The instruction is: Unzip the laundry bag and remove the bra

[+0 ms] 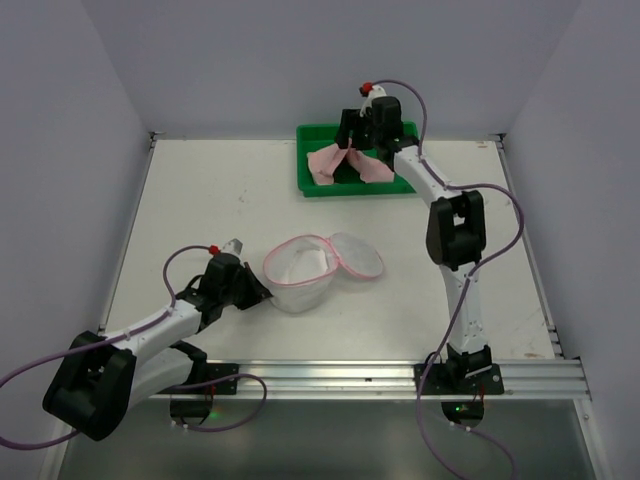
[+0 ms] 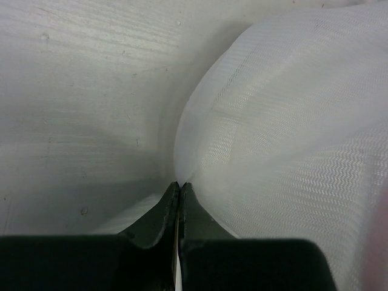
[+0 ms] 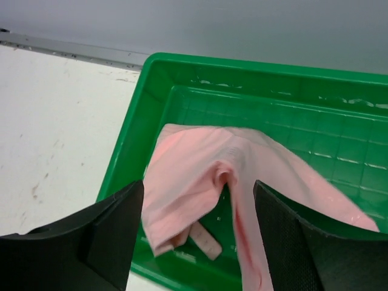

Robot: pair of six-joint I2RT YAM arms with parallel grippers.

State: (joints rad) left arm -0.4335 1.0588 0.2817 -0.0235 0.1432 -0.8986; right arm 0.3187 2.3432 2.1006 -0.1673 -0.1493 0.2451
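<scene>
While pinching the laundry bag [image 1: 300, 272] with the left end effector [image 2: 180, 185], holds the right end effector [image 3: 198, 203] spread. Over the bra [image 3: 188, 160] in the green tray [image 3: 182, 66], beyond the bag.

At my workstation — no text, label, brand, number or sign can be read from any of my three cameras: none on the laundry bag [image 1: 298, 272], none on the bra [image 1: 325, 163], none on the green tray [image 1: 345, 190].
</scene>
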